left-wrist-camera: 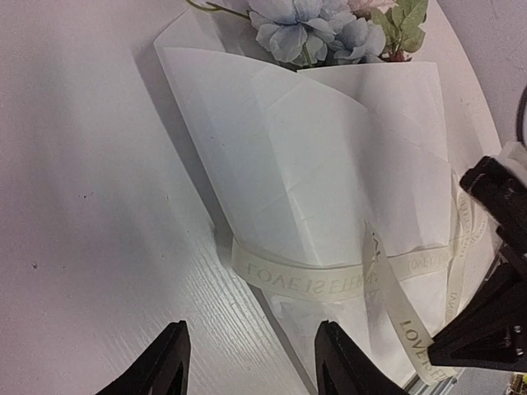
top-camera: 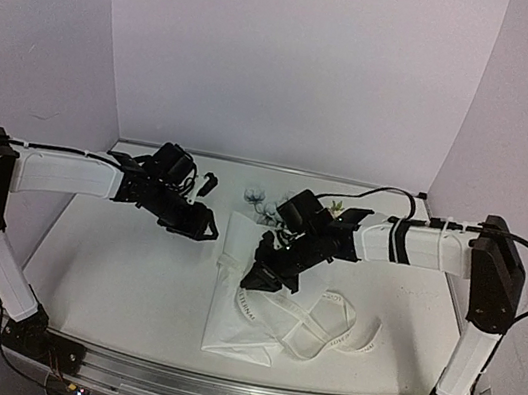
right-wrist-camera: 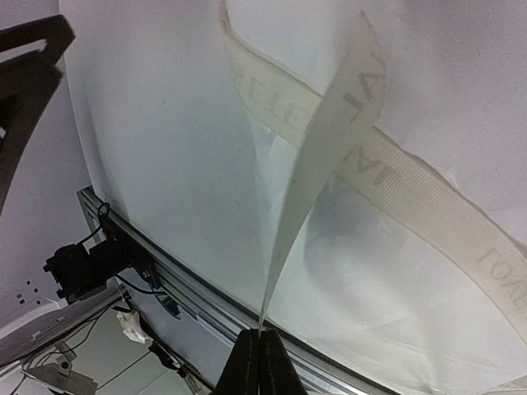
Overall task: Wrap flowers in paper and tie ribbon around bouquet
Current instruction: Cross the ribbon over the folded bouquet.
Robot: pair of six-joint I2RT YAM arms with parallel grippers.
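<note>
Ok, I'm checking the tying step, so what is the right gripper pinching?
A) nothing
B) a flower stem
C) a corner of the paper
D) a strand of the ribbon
D: in the right wrist view, the right gripper has its fingers shut on a raised strand of the ribbon.

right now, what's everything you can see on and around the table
flowers: one small bunch, pale blue-white with green leaves, sticking out of the cone's wide end
paper: one sheet, white, wrapped as a cone, lying mid-table
ribbon: one, cream with lettering, across the cone's narrow part, loose loops beside it
table: one, white
rail: one, silver, near edge
left gripper: one, black, open, over the cone's left edge
right gripper: one, black, shut on a ribbon strand
</note>
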